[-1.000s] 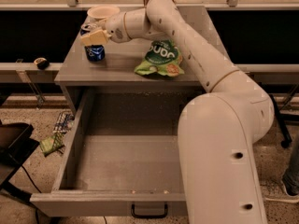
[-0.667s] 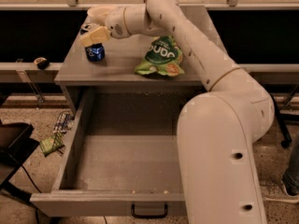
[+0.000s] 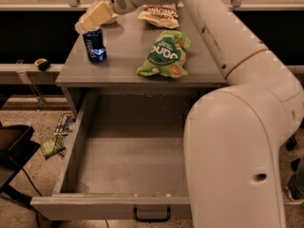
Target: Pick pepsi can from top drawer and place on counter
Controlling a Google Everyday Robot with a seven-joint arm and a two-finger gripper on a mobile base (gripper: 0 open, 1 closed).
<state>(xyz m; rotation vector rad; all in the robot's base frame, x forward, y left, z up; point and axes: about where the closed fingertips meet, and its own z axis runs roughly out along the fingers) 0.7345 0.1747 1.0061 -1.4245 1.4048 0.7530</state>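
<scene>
Pepsi can point(image 3: 95, 45) stood upright on counter point(image 3: 118, 66) near left edge, outside open top drawer point(image 3: 133, 161). Gripper point(image 3: 93, 17) was directly above can's top, can's long axis vertical. Gripper was open and not holding can.

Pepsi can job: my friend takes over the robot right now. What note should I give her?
Gripper: at the back-left of the counter, right at the top of the pepsi can. It has let go.
Pepsi can: upright on the counter near its left edge.
Top drawer: pulled open, no can inside.
Also on the counter: a green snack bag, with a second bag behind it.
Done: the can is out of the drawer and on the counter.
Left: lift the arm clear without tipping the can.
</scene>
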